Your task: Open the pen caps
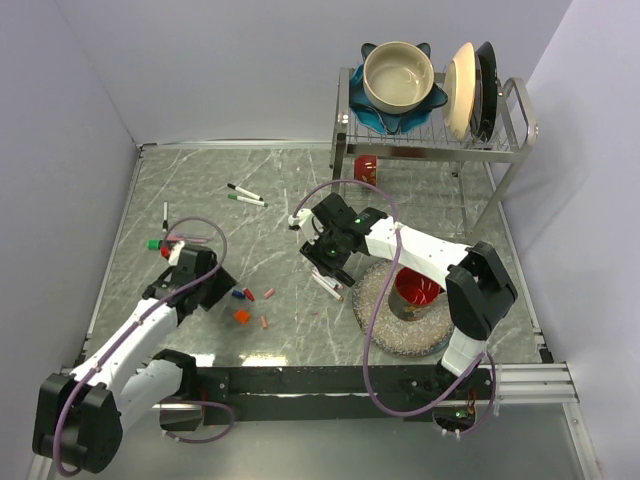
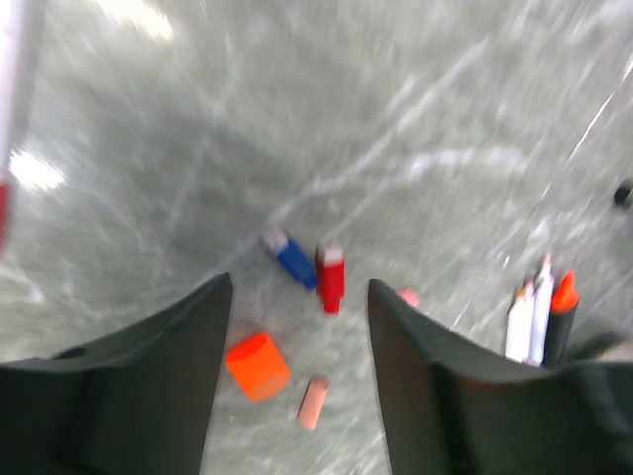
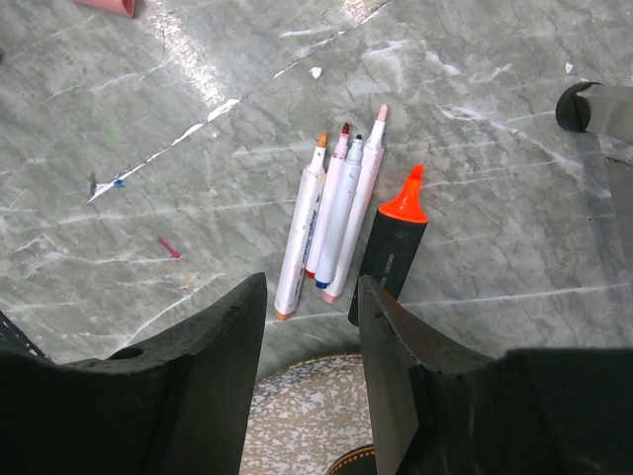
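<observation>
Your left fingers (image 2: 148,396) and right fingers (image 3: 198,376) stand spread and empty, with red, blue and orange pen caps (image 2: 330,277) on the table (image 2: 198,119) below the left pair and uncapped markers (image 3: 336,218) below the right.

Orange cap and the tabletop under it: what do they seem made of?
The orange cap looks like matte plastic: solid colour, flat blocky faces, no glare. The tabletop looks like polished marble or marble-print laminate: white veins, bright reflections; cannot tell which.
</observation>
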Robot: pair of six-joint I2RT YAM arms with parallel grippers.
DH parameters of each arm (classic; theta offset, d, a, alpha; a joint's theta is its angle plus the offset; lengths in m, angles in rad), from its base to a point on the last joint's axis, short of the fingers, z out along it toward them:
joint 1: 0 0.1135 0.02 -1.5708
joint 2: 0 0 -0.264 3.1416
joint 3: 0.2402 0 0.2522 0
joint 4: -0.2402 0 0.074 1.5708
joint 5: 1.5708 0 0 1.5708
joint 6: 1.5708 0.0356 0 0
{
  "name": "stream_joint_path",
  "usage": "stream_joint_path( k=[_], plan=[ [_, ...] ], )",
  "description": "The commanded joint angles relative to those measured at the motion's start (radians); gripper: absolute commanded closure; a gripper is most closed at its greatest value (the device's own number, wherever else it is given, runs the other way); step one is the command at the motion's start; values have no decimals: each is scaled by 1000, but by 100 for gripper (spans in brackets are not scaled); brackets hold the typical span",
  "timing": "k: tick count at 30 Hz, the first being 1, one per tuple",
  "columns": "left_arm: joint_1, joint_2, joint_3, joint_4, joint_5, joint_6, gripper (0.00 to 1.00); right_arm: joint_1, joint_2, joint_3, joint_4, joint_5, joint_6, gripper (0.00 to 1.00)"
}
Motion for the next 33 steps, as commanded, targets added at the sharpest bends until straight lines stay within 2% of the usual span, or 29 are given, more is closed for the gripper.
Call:
stream_joint_path(
  k=[1,2,8,17,22,24,27,28,30,31,33],
  plan=[
    [62,7,92,-33,-127,49,34,-8,-56,24,9,-15,-12,50],
    [74,16,106,-40,-139,54,29,-8,-59,22,12,-18,-11,50],
    [105,174,226,-118,-226,94,14,-8,-68,19,12,-33,-11,50],
    [226,320,203,-118,-269,23,14,-7,-87,13,13,-73,-9,50],
    [272,326,178,-76,-240,23,14,-5,-95,15,12,-82,-9,50],
    [326,347,169,-50,-204,29,14,-7,-98,13,10,-84,-9,50],
    [362,407,187,-64,-171,16,19,-7,-107,13,13,-84,-9,50],
    [366,430,198,-76,-168,15,27,-8,-110,10,15,-84,-9,50],
    [364,489,221,-90,-151,16,35,-8,-113,10,13,-82,-9,50],
    [364,507,226,-98,-144,17,43,-8,-115,7,15,-82,-9,50],
    [364,539,235,-102,-125,22,47,-10,-116,7,15,-84,-11,50]
  ],
)
